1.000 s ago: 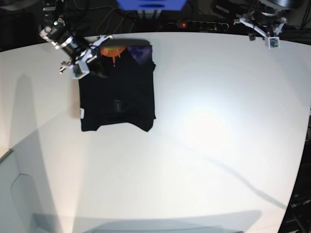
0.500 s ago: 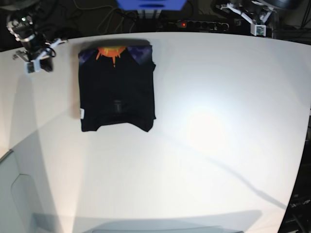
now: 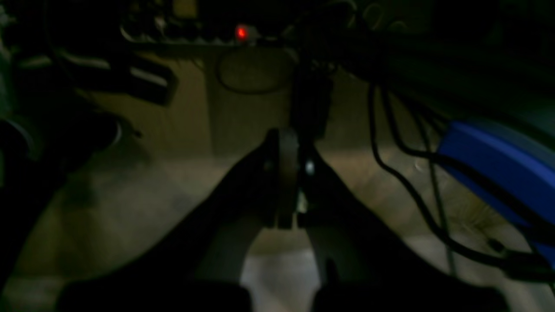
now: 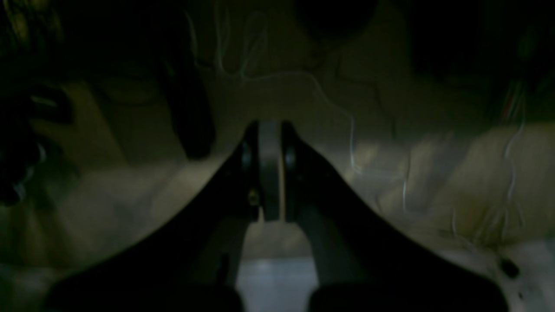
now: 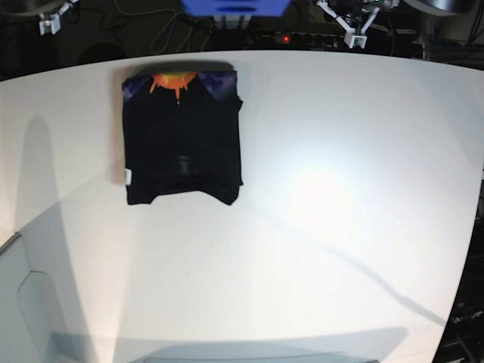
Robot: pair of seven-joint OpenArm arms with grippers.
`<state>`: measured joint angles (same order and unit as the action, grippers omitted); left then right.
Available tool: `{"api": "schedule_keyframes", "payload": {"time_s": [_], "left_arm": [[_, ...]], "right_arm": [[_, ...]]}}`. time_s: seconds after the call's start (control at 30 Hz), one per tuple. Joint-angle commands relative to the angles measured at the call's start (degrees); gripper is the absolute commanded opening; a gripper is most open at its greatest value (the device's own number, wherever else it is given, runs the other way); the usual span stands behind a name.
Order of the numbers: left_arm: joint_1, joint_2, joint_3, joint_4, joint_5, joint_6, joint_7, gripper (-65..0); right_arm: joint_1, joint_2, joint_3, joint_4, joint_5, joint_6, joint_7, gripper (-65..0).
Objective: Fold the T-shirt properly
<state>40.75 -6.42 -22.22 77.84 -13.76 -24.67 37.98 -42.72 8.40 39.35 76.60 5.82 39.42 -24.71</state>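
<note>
Both wrist views are super dark and smeary, so most of the stuff past the fingertips is mush. In the left wrist view the blue thing (image 3: 498, 169) at 3 o'clock runs off the edge, and the cables (image 3: 403, 173) blur into black. The right wrist view has thin pale strands (image 4: 347, 130) I can't make out at all.

Base view: the left gripper (image 5: 352, 30) at 1 o'clock is tiny and half cut by the top edge, and the right gripper (image 5: 50, 21) at 11 o'clock is barely a speck. The T-shirt (image 5: 181, 140) has a small mark mid-cloth, too small to read.
</note>
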Motion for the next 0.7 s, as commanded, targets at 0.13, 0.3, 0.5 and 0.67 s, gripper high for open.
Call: {"api": "schedule_keyframes", "payload": {"time_s": [0.13,0.3,0.5,0.67], "left_arm": [[-3.52,-2.77,3.45,-14.77,0.88,0.27,-11.82,-65.0],[-10.91,-4.09,8.72,-35.95,7.65,4.40,-22.90,-65.0],[-22.07,-3.48,12.24,-61.45,8.26,13.19,-37.32,-65.0],[-25.85,0.48,14.53,-67.69,8.35,19.96,-38.11,-65.0]], "right_arm": [[2.32,-2.12,-0.10,-11.59,-8.42,0.58,9.81,-65.0],[4.96,-3.44,-6.78,-26.09,-14.04,0.58,20.27,-65.0],[10.15,-3.44,-18.91,-44.91,-14.04,-9.48,36.45,-65.0],[18.76,-4.58,-27.88,-63.28,-14.04,-37.35,47.70,-65.0]]}}
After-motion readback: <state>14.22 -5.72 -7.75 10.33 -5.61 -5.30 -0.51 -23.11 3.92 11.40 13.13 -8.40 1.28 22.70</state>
